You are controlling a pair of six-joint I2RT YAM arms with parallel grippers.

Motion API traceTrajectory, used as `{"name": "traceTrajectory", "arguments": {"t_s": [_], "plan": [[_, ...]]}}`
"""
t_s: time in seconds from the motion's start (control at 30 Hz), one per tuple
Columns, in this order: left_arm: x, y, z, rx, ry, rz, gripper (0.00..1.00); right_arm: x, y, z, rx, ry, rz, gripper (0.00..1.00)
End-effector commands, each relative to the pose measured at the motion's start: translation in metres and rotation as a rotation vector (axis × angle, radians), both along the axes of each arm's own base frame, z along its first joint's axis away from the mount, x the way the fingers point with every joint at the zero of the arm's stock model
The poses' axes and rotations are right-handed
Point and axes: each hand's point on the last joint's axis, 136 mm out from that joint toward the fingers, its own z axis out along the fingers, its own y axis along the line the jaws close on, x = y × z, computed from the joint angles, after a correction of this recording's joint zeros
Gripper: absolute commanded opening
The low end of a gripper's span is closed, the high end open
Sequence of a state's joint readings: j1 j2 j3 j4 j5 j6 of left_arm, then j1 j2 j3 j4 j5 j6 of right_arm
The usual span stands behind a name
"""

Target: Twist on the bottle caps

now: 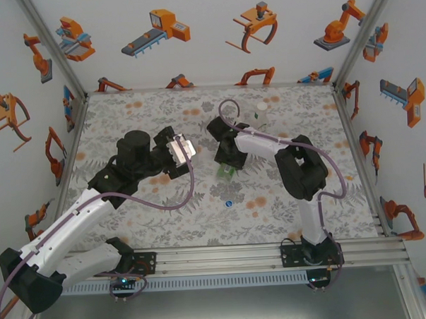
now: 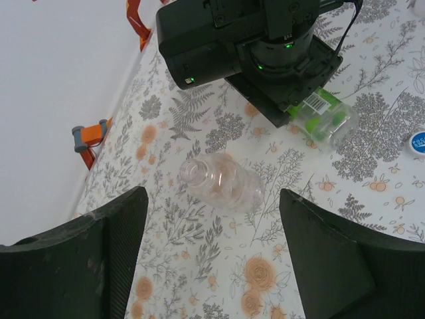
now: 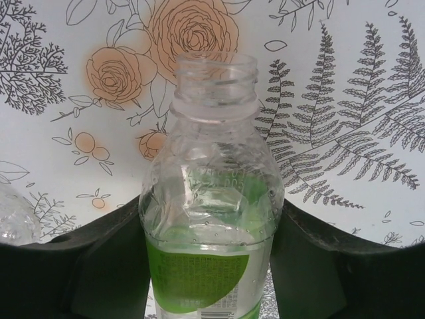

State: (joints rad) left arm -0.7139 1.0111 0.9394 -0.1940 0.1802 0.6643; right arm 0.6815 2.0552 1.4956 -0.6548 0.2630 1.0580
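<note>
— Across the middle of the flowered table (image 1: 159, 218), what are the grippers doing?
— Left gripper (image 2: 212, 196) hangs with fingers spread above the clear bottle (image 2: 222, 183), lying uncapped. Right gripper (image 3: 211, 212) presses both sides of the green bottle (image 3: 216, 133), neck bare. Blue cap (image 1: 229, 202) lies loose, lower centre of the top view.

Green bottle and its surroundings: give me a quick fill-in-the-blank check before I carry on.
1. The right gripper has its jaws either side of the green bottle, whose neck bears no ___.
2. The clear bottle lies on its ___.
3. The loose cap near the green bottle is ___.
Missing words: cap; side; blue.
</note>
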Motion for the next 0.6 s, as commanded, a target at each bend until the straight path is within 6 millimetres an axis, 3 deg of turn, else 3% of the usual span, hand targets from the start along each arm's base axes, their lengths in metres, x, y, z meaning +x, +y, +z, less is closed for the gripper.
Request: {"name": "traceTrajectory", "arguments": {"t_s": [0.0, 0.27, 0.47, 0.57], "plan": [[-0.003, -0.002, 0.002, -0.021, 0.003, -0.013, 0.74, 0.002, -0.006, 0.013, -0.023, -0.047, -0.004, 0.53], [0.0, -0.002, 0.007, -0.058, 0.007, 0.004, 0.74, 0.006, -0.013, 0.057, -0.005, -0.169, 0.036, 0.47], [-0.007, -0.011, 0.021, -0.158, 0.041, -0.034, 0.75, 0.008, -0.012, 0.12, 0.054, -0.348, 0.142, 0.46], [-0.009, -0.016, 0.038, -0.256, 0.064, -0.051, 0.77, 0.006, -0.01, 0.16, 0.089, -0.465, 0.227, 0.45]]}}
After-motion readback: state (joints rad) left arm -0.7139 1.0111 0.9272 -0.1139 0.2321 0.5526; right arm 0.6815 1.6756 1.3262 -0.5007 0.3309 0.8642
